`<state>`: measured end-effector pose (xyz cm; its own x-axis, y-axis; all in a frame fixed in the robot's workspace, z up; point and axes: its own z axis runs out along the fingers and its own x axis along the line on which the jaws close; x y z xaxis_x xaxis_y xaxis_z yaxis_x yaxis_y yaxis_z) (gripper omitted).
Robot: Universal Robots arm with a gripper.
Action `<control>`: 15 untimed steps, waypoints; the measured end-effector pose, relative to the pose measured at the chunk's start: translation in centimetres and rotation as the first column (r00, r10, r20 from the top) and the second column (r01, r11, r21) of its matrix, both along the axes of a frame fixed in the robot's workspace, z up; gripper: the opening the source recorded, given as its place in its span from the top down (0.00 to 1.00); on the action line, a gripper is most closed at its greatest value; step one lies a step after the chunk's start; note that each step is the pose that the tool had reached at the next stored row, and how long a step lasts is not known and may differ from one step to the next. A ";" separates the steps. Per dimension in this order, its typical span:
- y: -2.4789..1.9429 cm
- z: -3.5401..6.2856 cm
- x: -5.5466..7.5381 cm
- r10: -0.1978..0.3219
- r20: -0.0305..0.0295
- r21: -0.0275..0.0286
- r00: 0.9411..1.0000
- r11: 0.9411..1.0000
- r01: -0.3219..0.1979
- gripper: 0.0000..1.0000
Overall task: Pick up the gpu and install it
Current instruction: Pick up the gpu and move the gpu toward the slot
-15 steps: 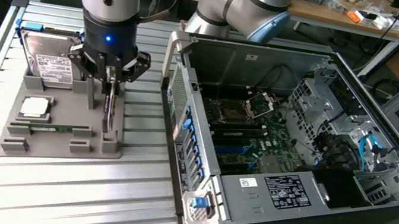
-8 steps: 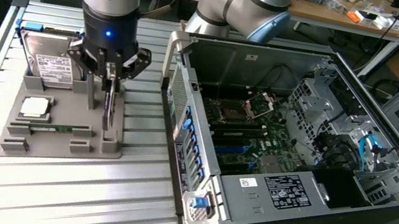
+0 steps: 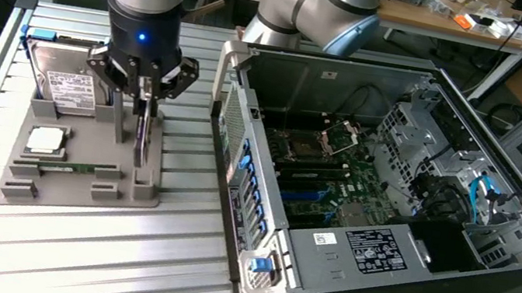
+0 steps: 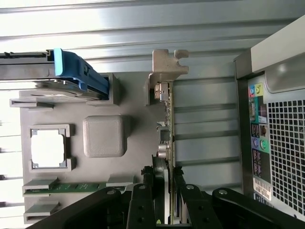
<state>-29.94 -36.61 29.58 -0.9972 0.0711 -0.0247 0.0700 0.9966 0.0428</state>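
The gpu [image 3: 143,137] stands on edge over the grey holder [image 3: 76,188] on the slatted table, at the exterior view's left. My gripper [image 3: 145,101] comes down from above and is shut on its upper edge. In the wrist view the gpu [image 4: 167,129] appears edge-on, with its silver bracket [image 4: 167,64] at the far end. The black fingers [image 4: 142,198] press on both faces of the card at my gripper [image 4: 164,175]. Whether the card's lower edge still rests in the holder's slot I cannot tell.
The holder also carries a silver hard drive [image 3: 70,83] with a white label, a processor chip [image 3: 47,138] and a green memory stick [image 3: 79,167]. The open computer case [image 3: 238,159] lies at the exterior view's right with its motherboard [image 3: 325,176] exposed.
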 end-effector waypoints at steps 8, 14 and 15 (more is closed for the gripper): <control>0.00 0.62 0.0 0.000 0.000 0.000 1.000 1.000 0.000 0.73; 0.00 1.35 0.0 0.000 0.000 0.000 1.000 1.000 0.000 0.73; 0.00 1.47 0.0 0.000 0.000 0.000 1.000 1.000 0.000 0.73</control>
